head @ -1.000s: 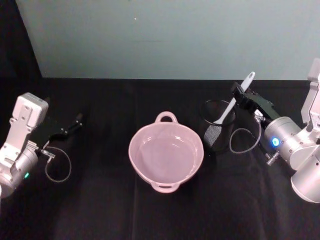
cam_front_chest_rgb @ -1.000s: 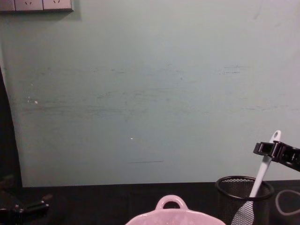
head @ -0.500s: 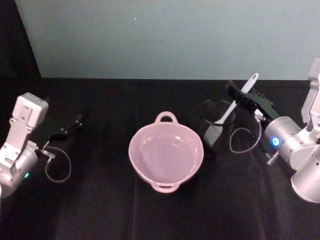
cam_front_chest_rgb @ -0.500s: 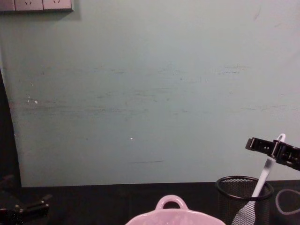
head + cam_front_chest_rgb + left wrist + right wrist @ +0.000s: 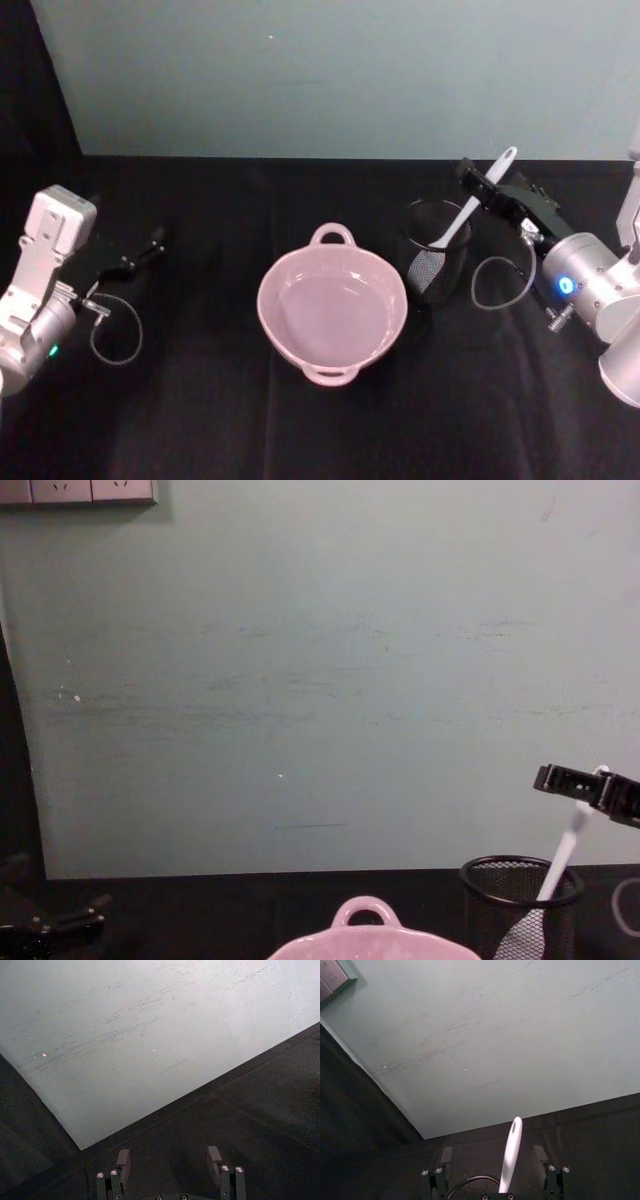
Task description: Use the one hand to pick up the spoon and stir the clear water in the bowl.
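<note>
Black mesh cup (image 5: 434, 262): I am using this as my landmark; it is standing just right of the bowl (image 5: 332, 313).
Spoon (image 5: 472, 203): it is leaning out of the cup, blade down inside, handle end tilting up and away to the right.
Right gripper (image 5: 493, 1174): I am seeing its fingers (image 5: 446, 1156) spread apart on either side of the handle, above the cup rim, not clamped.
Key relation: the handle's long axis is running between the open fingers, which have just let go of it.
Left gripper (image 5: 169, 1161): it is parked open, well left of the cup.
Spoon's look: pale, slim, rounded tip.
</note>
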Tool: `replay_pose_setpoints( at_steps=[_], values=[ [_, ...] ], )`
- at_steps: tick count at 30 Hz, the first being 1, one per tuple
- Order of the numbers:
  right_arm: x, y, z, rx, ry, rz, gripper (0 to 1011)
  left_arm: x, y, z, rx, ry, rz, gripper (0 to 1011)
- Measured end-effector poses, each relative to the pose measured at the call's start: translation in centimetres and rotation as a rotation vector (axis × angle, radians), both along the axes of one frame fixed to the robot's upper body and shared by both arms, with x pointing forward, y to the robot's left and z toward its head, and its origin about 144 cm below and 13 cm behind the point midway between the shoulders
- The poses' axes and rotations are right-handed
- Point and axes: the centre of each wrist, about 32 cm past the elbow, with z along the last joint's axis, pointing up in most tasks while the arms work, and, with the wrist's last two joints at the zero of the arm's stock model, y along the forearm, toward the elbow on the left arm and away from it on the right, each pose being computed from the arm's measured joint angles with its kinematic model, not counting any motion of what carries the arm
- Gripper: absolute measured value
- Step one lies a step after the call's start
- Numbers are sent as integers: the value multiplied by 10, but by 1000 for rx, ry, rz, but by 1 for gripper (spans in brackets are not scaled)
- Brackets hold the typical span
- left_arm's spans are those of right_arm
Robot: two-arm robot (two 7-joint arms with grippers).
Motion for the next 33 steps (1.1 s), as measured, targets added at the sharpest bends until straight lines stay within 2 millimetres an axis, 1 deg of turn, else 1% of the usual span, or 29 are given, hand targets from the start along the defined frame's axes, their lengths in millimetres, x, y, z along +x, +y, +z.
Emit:
replay_pose_setpoints(
  at_steps=[6,11,16,19,22,26,27,30,33],
  values=[
    [-9,-11,5,-25,-9,7,1002,0,0,0,0,0,0,1011],
    [-19,-25,9,-63,-26,20,1002,0,0,0,0,0,0,1011],
    [-28,-38,10,-105,-40,24,1003,0,0,0,0,0,0,1011],
    [-36,-50,9,-150,-56,20,1002,0,0,0,0,0,0,1011],
    [-40,-56,7,-187,-73,7,1002,0,0,0,0,0,0,1011],
    [-44,-65,-3,-250,-88,-31,1003,0,0,0,0,0,0,1011],
    [-44,-68,-11,-285,-96,-54,1002,0,0,0,0,0,0,1011],
    [-43,-72,-22,-332,-103,-90,1002,0,0,0,0,0,0,1011],
    [-36,-77,-40,-382,-106,-143,1002,0,0,0,0,0,0,1011]
  ],
)
